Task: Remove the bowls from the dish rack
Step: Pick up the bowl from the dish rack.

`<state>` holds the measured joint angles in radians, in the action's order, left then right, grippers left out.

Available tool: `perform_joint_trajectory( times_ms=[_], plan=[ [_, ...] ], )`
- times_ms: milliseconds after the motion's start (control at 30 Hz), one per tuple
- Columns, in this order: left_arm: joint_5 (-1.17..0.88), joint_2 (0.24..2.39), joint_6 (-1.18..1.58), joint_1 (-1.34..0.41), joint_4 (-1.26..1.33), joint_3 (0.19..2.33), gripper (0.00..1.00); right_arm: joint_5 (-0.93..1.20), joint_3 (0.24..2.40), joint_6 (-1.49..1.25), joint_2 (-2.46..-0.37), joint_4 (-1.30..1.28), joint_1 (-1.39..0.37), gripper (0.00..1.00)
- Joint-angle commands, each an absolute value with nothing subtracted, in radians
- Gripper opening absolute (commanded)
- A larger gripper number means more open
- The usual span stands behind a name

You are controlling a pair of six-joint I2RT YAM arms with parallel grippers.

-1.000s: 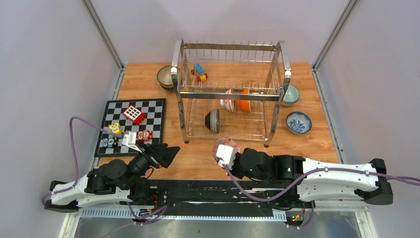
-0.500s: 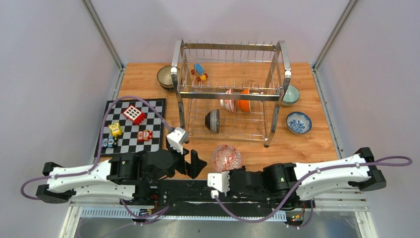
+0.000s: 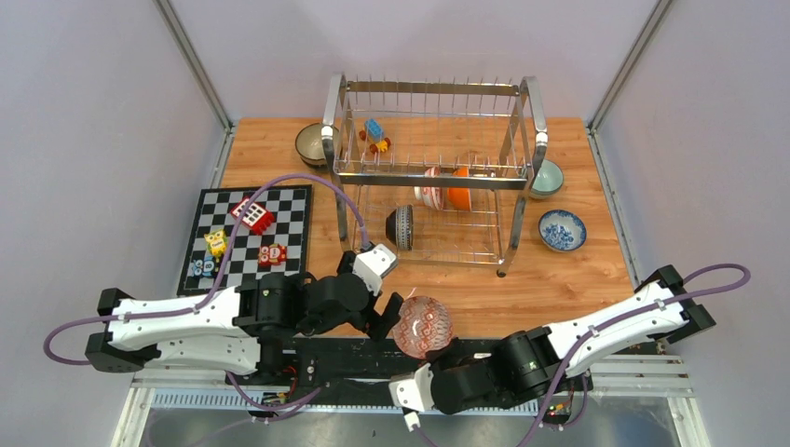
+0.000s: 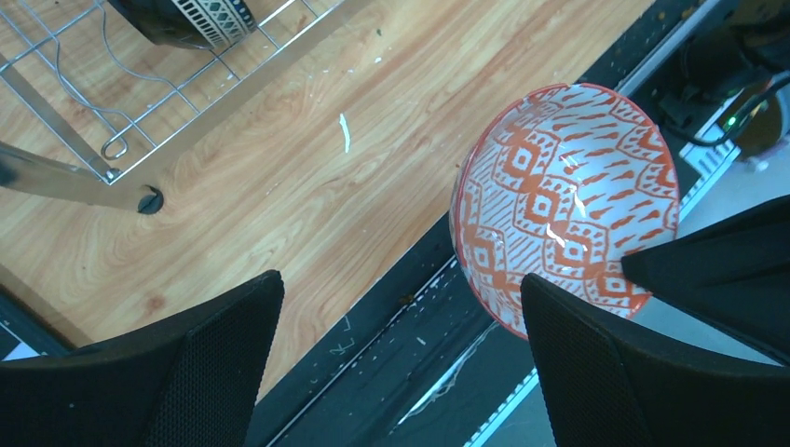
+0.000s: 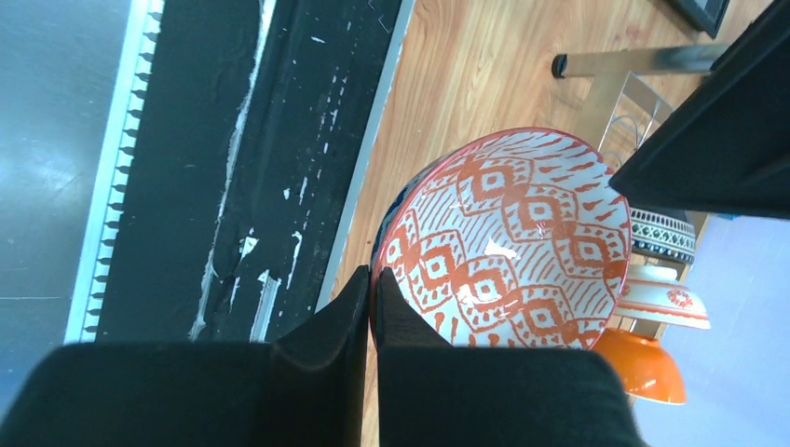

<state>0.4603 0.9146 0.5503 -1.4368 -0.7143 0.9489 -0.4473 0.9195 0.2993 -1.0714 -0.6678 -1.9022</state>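
The right gripper [image 5: 371, 279] is pinched tight on the rim of the red patterned bowl [image 5: 508, 247], holding it tilted over the worktop's [image 4: 307, 186] near edge. The left gripper [image 4: 401, 284] gapes wide and empty, with the bowl just to its right.

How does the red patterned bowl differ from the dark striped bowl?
Place: red patterned bowl out of the dish rack; dark striped bowl sits on edge in its lower tier. Grip: right end effector pinches the red one's rim; the dark one untouched. Both small, round.
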Motion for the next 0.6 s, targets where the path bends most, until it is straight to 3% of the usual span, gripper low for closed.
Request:
perform_joint_trajectory(
  times_ms=[0, 400, 567],
  plan=[
    [0.383, 0.969, 0.462, -1.437, -0.781, 1.007, 0.97, -0.500, 0.980, 0.340, -1.088, -0.733, -1.955, 0.02],
    [0.287, 1.136, 0.359, -1.436, -0.844, 1.111, 0.79, -0.487, 1.037, 0.358, -1.149, -0.761, -1.992, 0.02],
    [0.279, 1.183, 0.373, -1.436, -0.861, 1.132, 0.61, -0.491, 1.039, 0.362, -1.156, -0.761, -1.992, 0.02]
  ],
)
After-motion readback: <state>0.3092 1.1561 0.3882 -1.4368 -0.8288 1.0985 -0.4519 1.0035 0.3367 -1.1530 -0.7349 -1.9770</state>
